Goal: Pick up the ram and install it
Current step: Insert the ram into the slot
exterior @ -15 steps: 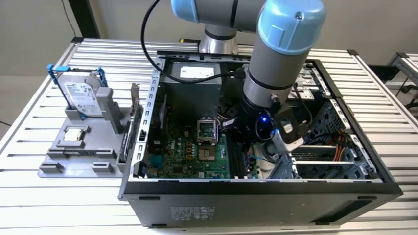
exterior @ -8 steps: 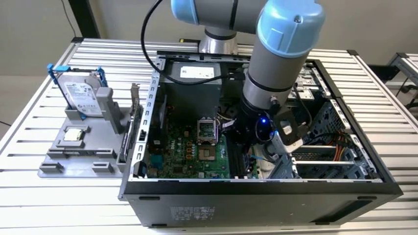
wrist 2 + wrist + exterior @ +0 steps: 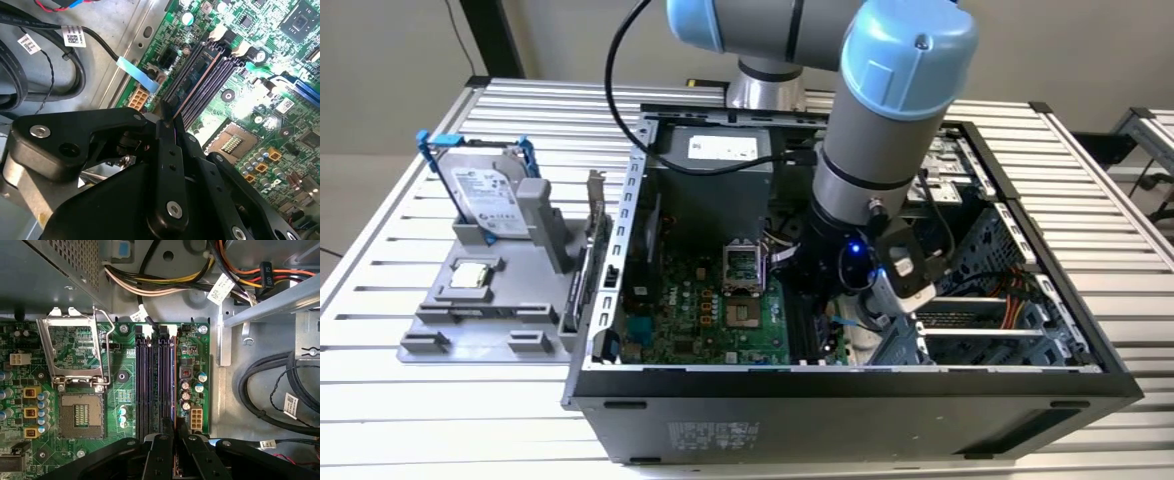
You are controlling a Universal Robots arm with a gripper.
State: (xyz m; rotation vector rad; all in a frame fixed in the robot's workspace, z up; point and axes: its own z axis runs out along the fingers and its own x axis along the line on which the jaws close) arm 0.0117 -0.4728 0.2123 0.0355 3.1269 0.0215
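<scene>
The ram (image 3: 173,385) shows edge-on as a thin strip standing along the outermost of the dark memory slots (image 3: 147,385) on the green motherboard. In the second wrist view the ram (image 3: 197,82) runs from the fingertips down the slot row (image 3: 215,80). My gripper (image 3: 173,432) is shut on the ram's near end, its black fingers (image 3: 161,450) pressed against both faces. In the exterior view the arm (image 3: 881,150) reaches down into the open computer case (image 3: 854,400), with the wrist low over the board.
An open, empty processor socket (image 3: 80,415) lies beside the slots. Bundled power wires (image 3: 150,285) and black cables (image 3: 270,390) run nearby. On the exterior view's left, a grey holder (image 3: 494,320) carries a hard drive in a blue frame (image 3: 487,200) and a small square chip (image 3: 474,275).
</scene>
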